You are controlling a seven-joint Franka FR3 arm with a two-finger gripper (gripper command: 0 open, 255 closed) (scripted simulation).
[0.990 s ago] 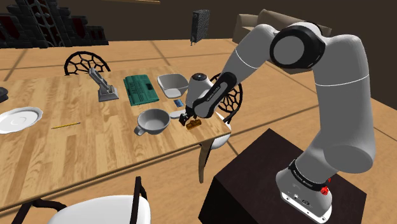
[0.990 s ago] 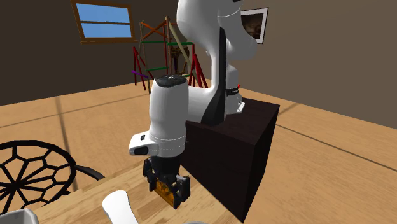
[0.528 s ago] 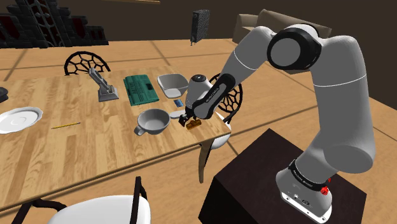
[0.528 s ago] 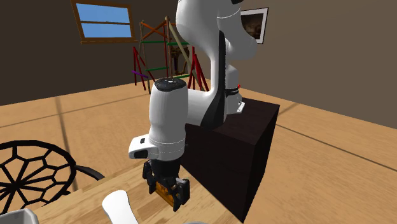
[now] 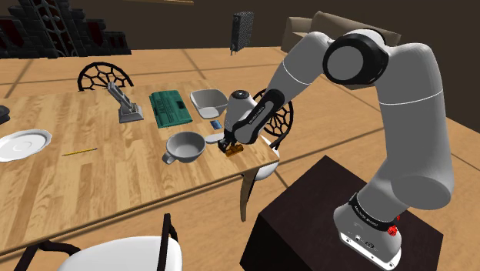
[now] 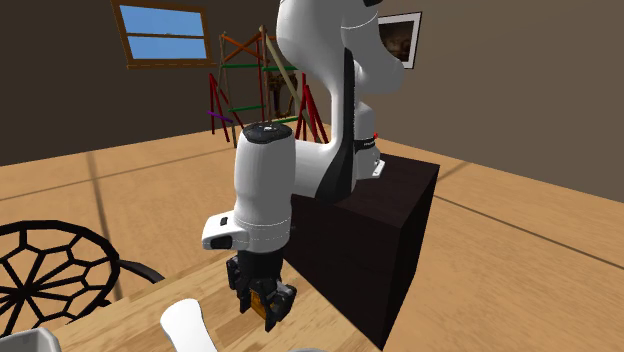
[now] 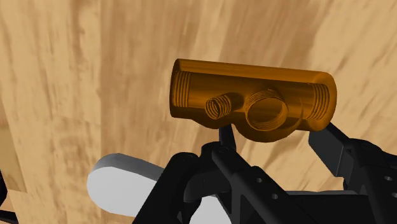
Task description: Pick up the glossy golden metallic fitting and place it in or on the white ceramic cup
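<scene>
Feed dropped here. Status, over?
Jaws shut on fitting. Fitting low near table corner. White object between it and cup.

The fitting (image 7: pixel 251 95) seemingly hides the fingertips of the tool (image 7: pixel 270 132).

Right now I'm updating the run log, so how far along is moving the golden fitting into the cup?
Done: the approach. The gripper is at the orange-gold fitting, near the edge of the table.
In hand: the grasp. The fingers clasp the fitting, which looks low over the wood.
Left: lift the fitting, carry it to the white cup close beside it, and release it there.
</scene>
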